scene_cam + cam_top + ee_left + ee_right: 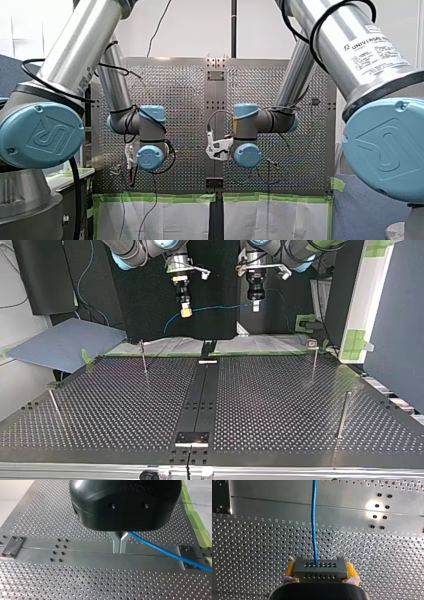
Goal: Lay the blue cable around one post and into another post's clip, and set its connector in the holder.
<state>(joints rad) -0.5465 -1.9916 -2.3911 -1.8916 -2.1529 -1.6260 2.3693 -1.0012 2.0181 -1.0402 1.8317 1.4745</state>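
My right gripper [319, 566] is clamped on the grey connector [320, 572], its yellow pads [351, 571] pressed against the block's two ends. My left gripper [120, 545] has its metal fingers drawn together, with the blue cable [162, 551] pinched between them. In the top view both hang well above the perforated table [280, 405], so nothing is laid yet and the cable is strung through the air from one tool to the other. The weak point, I'd say, is that narrow metal pinch. If the arms move apart or descend unevenly, the cable could slide through the fingers or go taut and twist the connector askew in the pads, which would spoil its seating in the holder. The posts look thin, both the one at the top view's right [314, 362] and the one at its left [143, 357]. A low sweep could knock one, or loose cable could catch on it. The cable itself is slim, smooth and bright blue, and runs nearly straight out of one hole in the connector's perforated face. A further blue strand droops beside my right gripper in the top view, and I cannot tell where it leads.
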